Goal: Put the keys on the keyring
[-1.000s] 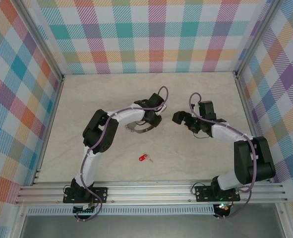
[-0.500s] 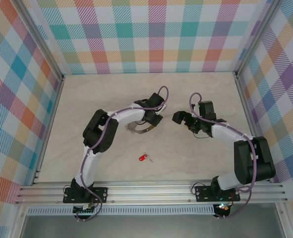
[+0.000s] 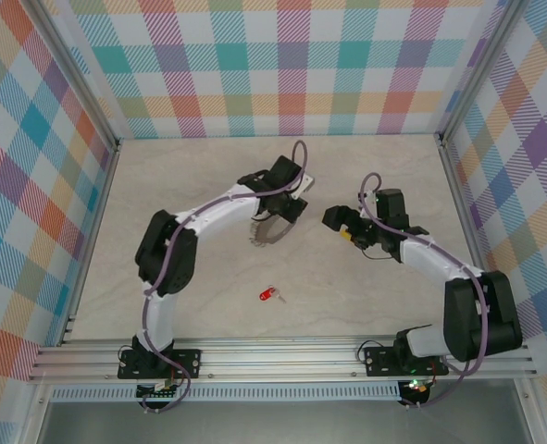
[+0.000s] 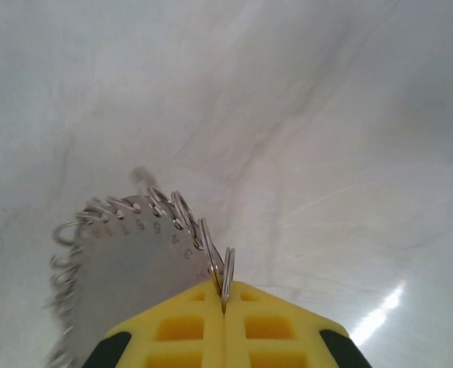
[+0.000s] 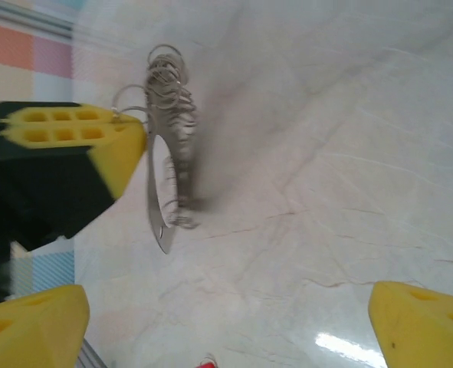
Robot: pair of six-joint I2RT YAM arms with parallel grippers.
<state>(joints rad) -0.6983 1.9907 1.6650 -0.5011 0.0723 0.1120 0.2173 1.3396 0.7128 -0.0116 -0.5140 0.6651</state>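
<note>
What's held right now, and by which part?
The left claw pinches the keyring by one ring at its edge; the right claw is open, holding nothing.

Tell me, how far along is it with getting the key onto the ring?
Done: the left end effector is shut on the keyring. In hand: the right end effector stands open beside it. Left: the red key lies alone on the table, not yet picked up or threaded on.

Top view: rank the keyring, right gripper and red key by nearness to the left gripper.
1. keyring: pinched in the shut left gripper itself.
2. right gripper: open, just to its right.
3. red key: farthest, lying on the table toward the near edge.
</note>
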